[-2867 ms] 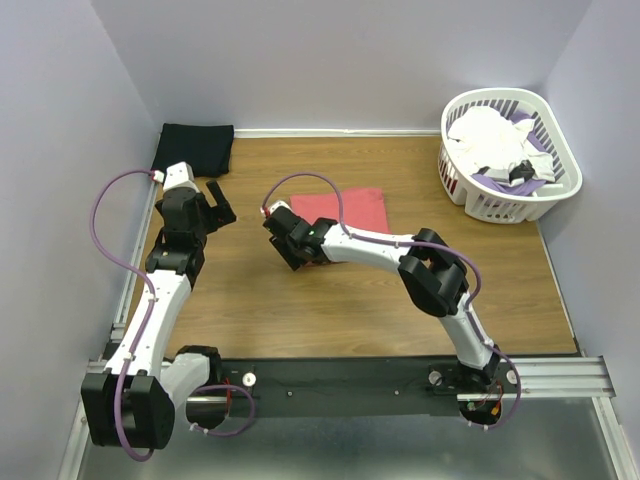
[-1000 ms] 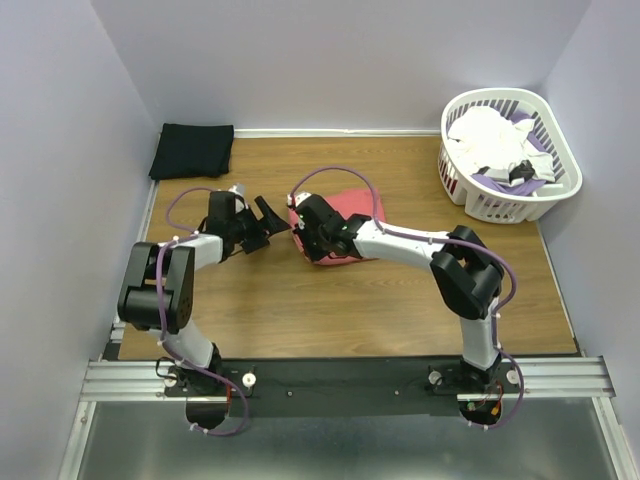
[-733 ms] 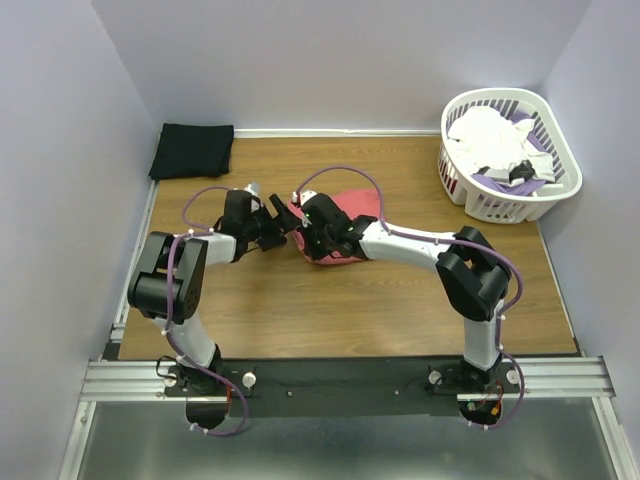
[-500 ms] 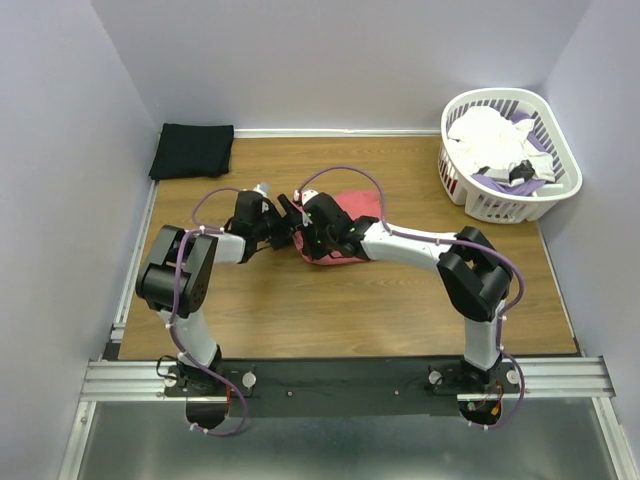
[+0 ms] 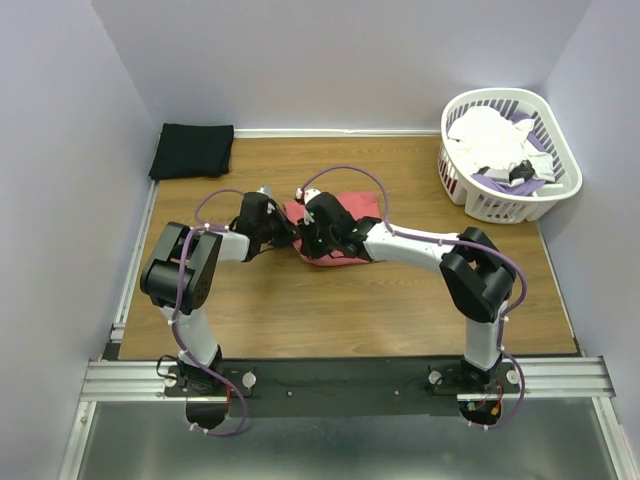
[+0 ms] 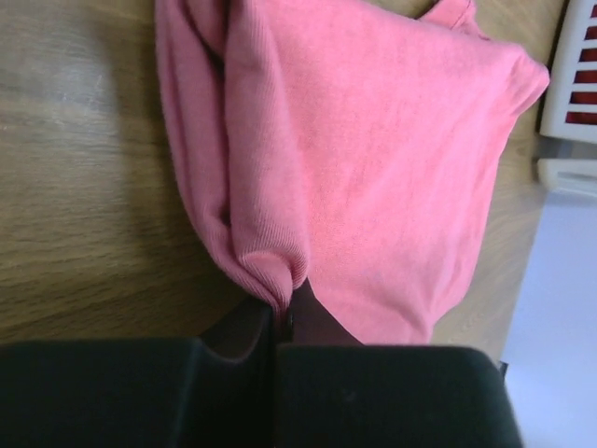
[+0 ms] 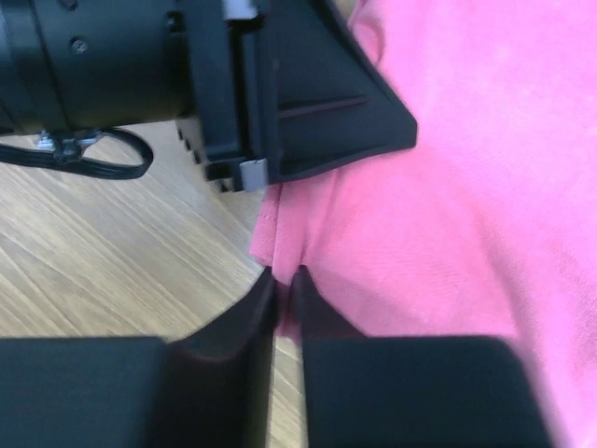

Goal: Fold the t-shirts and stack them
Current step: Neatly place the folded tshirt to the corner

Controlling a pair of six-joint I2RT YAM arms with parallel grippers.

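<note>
**You had both arms pinching the coral-red t-shirt (image 5: pixel 358 206) at its left edge.**
Your left gripper (image 6: pixel 283 315) was pressed together on a bunched fold of the cloth. Your right gripper (image 7: pixel 284 285), just beside it, had its fingers almost touching, with a thin strip of the same edge between them. The shirt lay rumpled near the middle of the wooden table (image 5: pixel 330 310). The black t-shirt (image 5: pixel 192 150) sat folded in the far left corner, well apart.

The red t-shirt (image 6: pixel 373 168) is soft, fuzzy cloth, not shiny. The tabletop (image 6: pixel 84 187) is smooth wood with lines. The basket (image 5: pixel 505 210) is white plastic.
</note>
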